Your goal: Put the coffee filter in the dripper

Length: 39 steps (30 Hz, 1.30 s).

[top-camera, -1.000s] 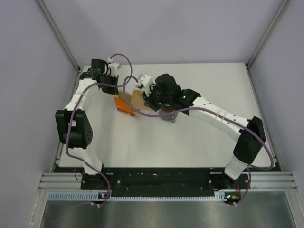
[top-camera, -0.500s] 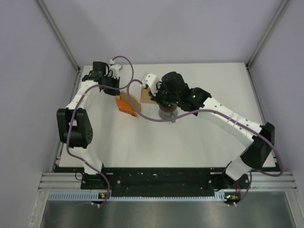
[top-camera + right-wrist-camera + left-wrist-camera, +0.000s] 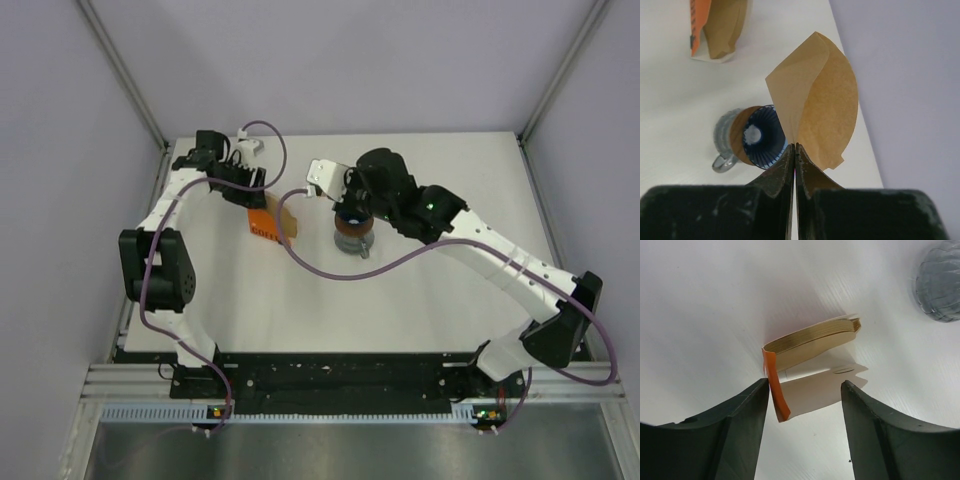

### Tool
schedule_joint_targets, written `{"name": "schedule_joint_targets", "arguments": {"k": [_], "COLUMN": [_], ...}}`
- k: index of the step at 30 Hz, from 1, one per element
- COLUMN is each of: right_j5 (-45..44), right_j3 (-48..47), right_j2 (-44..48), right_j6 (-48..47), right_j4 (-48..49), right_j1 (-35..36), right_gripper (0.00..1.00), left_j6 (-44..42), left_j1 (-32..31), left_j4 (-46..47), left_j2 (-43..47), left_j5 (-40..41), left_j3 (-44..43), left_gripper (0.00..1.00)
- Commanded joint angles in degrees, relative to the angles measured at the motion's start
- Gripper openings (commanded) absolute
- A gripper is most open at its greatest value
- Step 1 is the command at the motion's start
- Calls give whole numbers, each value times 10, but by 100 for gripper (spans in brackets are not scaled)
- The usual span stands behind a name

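In the right wrist view my right gripper (image 3: 795,146) is shut on the bottom edge of the coffee filter (image 3: 820,95), a tan paper cone that stands half unfolded above the jaws. The dripper (image 3: 763,136), dark and ribbed inside with a brown rim, sits on a clear grey cup (image 3: 722,134) just left of the fingertips. From above, the right gripper (image 3: 347,200) hangs just behind the dripper (image 3: 352,229). My left gripper (image 3: 805,390) is open around the near end of the orange filter pack (image 3: 774,382), its jaws not pressing on it.
The orange pack (image 3: 268,222) with its stack of tan filters (image 3: 815,337) lies left of the cup. A purple cable (image 3: 320,262) loops across the table in front of the cup. The back wall is close behind the right wrist.
The right gripper has carried the filter from the pack rightwards to the dripper. The left gripper has opened at the pack and barely shifted.
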<state>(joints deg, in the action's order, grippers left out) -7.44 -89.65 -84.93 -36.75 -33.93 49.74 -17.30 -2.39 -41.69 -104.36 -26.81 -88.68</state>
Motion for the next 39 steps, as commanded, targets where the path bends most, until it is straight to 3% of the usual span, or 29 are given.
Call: {"name": "schedule_joint_targets", "arguments": {"k": [1, 8, 13, 29, 39], "right_j5": [-64, -127, -89, -67, 4], "right_j3": [5, -30, -50, -68, -84], "right_j2": [16, -37, -67, -141, -109], "right_j6": [-106, -169, -178, -180, -155], "right_j4": [-12, -111, -167, -176, -175], "right_j1": [3, 3, 2, -1, -1], "right_gripper": [0, 0, 0, 0, 45], "left_j6": [-13, -24, -31, -32, -29], "left_j1": [3, 2, 3, 2, 3], "left_j4": [-27, -37, -42, -48, -51], "left_j2": [38, 56, 62, 101, 115], "left_j5": [-38, -27, -12, -17, -39], "left_j3": [-33, -36, -36, -37, -37], "left_gripper": [66, 70, 71, 72, 72]}}
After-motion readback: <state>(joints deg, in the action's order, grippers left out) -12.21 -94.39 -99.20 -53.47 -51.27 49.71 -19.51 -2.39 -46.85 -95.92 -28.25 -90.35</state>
